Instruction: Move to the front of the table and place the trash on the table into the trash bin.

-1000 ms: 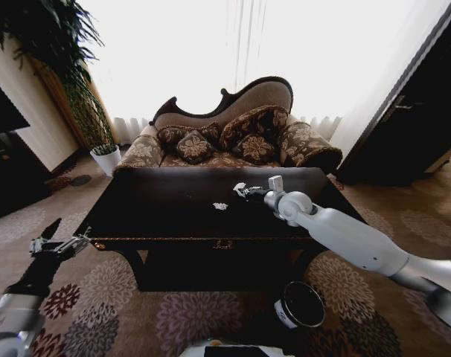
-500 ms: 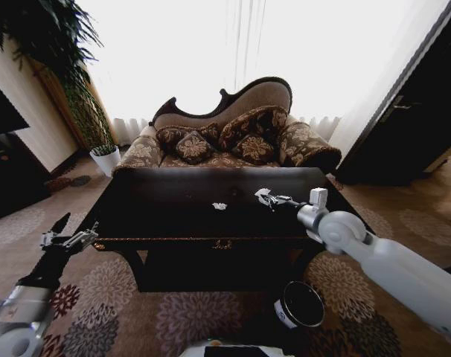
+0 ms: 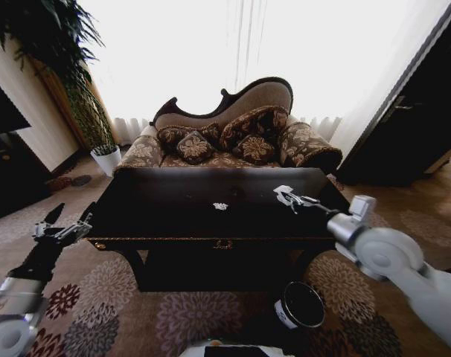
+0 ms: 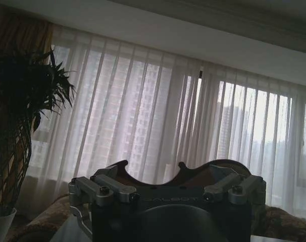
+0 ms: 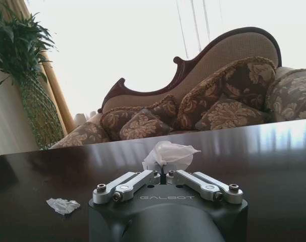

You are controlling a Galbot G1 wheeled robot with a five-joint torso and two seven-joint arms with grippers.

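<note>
Sheer curtains point(image 3: 240, 59) glow behind a carved sofa point(image 3: 233, 134) piled with floral cushions, and in front of it stands the table point(image 3: 158, 216), its dark glossy top reflecting the window light.

One crumpled white paper wad point(image 3: 283, 191) sits pinched between the closed fingertips of the right gripper point(image 3: 289, 196), raised well above the surface near its right edge. In the right wrist view the same wad point(image 5: 169, 154) bulges out past the closed fingers point(image 5: 130, 182), clear of the tabletop. A second, smaller paper scrap point(image 3: 220, 206) lies flat on the surface close to the middle, a little toward the front edge (it shows in the right wrist view too point(image 5: 63, 205), well apart from the held wad).

On the patterned carpet point(image 3: 196, 312) stands the trash bin point(image 3: 300, 305), round and black with a white label on its side, below the table's front right corner and close to the right arm's big white joint.

Off the table's front left corner, the left gripper point(image 3: 62, 229) hangs in the air beside the edge, fingers spread open and holding nothing. A tall potted plant point(image 3: 62, 67) in a white pot point(image 3: 106, 158) fills the left corner of the room beside the sofa.
</note>
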